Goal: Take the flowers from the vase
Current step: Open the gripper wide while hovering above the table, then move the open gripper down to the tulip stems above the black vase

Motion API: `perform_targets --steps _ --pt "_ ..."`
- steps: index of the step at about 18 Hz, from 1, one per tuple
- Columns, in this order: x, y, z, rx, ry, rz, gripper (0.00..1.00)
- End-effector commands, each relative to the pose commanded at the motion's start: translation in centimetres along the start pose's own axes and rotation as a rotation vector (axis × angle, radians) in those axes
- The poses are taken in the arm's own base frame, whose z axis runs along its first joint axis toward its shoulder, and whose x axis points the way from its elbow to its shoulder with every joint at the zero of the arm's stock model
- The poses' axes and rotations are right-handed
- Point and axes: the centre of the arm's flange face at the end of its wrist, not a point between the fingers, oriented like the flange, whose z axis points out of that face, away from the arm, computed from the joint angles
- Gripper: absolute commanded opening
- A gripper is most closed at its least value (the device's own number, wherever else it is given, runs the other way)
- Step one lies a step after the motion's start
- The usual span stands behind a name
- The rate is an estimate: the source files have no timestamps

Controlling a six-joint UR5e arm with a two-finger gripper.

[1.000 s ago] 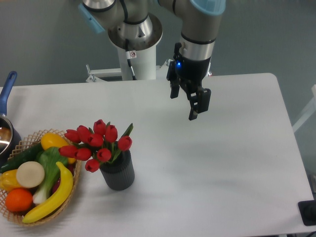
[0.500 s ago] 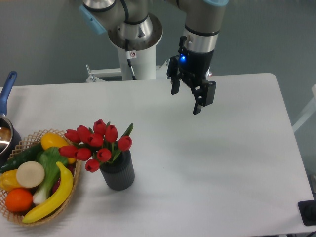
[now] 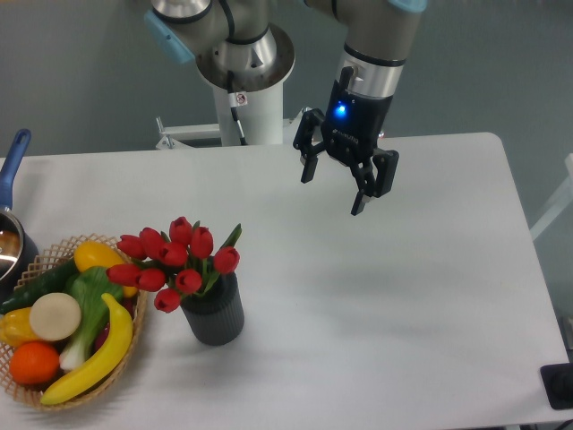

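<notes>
Hanging above the table (image 3: 421, 296) in the upper centre of the frame, the gripper (image 3: 333, 194) has its two fingers spread wide apart w/ nothing between them; a blue light glows on its body. It sits well apart from the flowers (image 3: 175, 258), which are lower left of centre. Flowers = bunch of red tulips w/ green leaves, standing in the vase (image 3: 215, 313), heads spilling out wider than the rim & leaning toward frame left. Vase is dark, ribbed, upright on the tabletop. Just beside it, at the left edge, a wicker basket (image 3: 22, 390) holds a banana (image 3: 94, 354), an orange (image 3: 34, 362), a leafy green veg w/ white stalk (image 3: 82, 313) & other produce. Blue pan handle (image 3: 12, 159) pokes in at far left. Arm's white base post (image 3: 251, 112) stands behind the table, top centre-left.
</notes>
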Motion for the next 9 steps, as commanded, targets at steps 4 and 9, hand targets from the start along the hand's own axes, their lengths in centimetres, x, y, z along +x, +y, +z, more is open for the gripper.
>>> perform_targets --steps 4,9 --pt "2.0 -1.3 1.7 0.078 0.042 -0.105 1.00" --pt "2.5 -2.9 3.5 0.159 0.071 -0.132 1.00"
